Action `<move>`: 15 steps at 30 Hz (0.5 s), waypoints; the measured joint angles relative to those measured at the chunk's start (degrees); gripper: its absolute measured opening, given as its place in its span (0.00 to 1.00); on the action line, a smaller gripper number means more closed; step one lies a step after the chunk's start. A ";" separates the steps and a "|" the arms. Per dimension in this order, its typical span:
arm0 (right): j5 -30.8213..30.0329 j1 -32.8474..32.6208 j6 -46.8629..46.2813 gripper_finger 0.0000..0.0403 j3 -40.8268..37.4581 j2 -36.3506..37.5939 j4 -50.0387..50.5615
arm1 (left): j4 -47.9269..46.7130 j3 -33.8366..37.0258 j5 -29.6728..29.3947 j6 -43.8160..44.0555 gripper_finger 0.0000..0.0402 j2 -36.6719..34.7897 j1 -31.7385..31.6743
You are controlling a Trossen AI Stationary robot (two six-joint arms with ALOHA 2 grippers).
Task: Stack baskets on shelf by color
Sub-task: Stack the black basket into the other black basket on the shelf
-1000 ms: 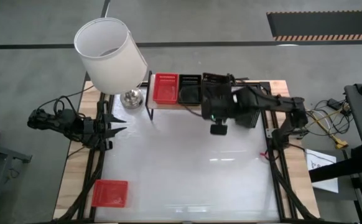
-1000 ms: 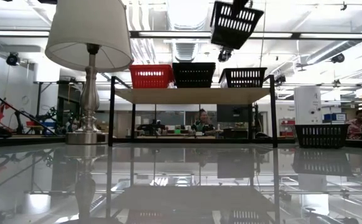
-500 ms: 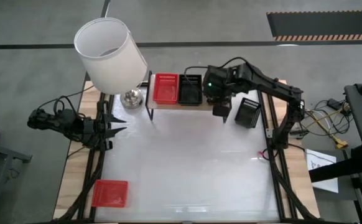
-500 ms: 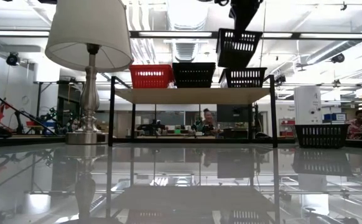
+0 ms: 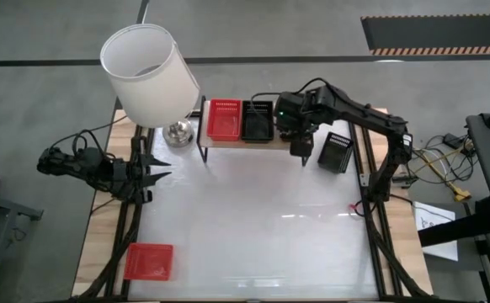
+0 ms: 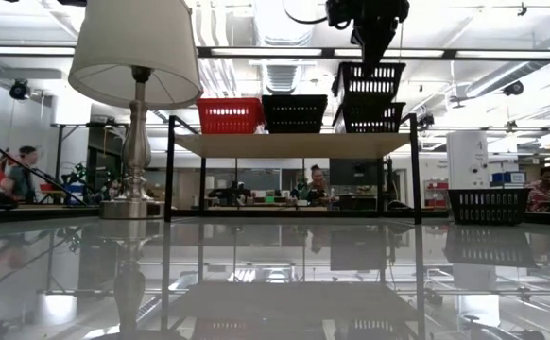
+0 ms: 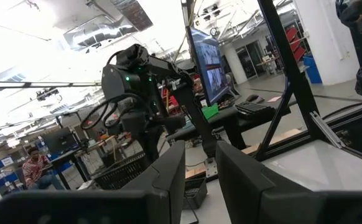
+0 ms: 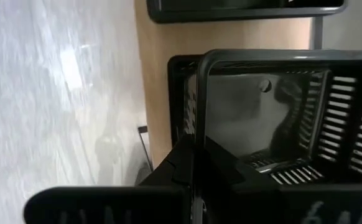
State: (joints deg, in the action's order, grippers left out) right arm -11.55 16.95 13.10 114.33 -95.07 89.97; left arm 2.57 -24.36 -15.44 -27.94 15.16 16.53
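Note:
The shelf [image 6: 294, 144] stands at the table's far edge and carries a red basket [image 6: 229, 115], a black basket [image 6: 294, 112] and another black basket [image 6: 369, 117] at its right end. My right gripper [image 6: 369, 42] is shut on one more black basket [image 6: 368, 80], held level close above that right-end basket. Whether the two touch I cannot tell. In the high view the right arm [image 5: 300, 126] hides both. My left gripper [image 5: 157, 172] waits open at the table's left edge. A black basket [image 5: 336, 151] and a red basket [image 5: 148, 261] rest flat on the table. My right gripper pinches the held black basket by the rim of its near wall [image 8: 198, 106], one finger inside the basket and one outside. The fingers come from above, pointing down. The basket hangs level under them, straight over the right-end black basket [image 8: 180, 93].
A lamp with a white shade [image 5: 148, 71] stands on a silver base [image 5: 178, 132] just left of the shelf. The shelf's black legs [image 6: 170, 170] rise from the table. The glossy white middle of the table [image 5: 253, 227] holds nothing.
My right gripper has come down and toward the shelf's right end with the black basket. The basket was tilted high above the shelf a second ago. Now it is level, close over the right-end black basket.

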 joint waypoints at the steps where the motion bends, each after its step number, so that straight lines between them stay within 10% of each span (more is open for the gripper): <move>1: 0.00 -0.01 0.19 0.02 -0.45 0.00 -0.05 | 0.00 0.00 0.00 0.00 0.19 -0.04 -0.01; 15: -0.03 -0.02 1.82 0.02 -6.51 0.00 -3.50 | -0.03 0.00 0.00 0.02 0.19 -0.48 -0.01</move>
State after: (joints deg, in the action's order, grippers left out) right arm -11.57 16.93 14.92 107.82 -95.07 86.48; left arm 2.53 -24.36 -15.44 -27.92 14.68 16.52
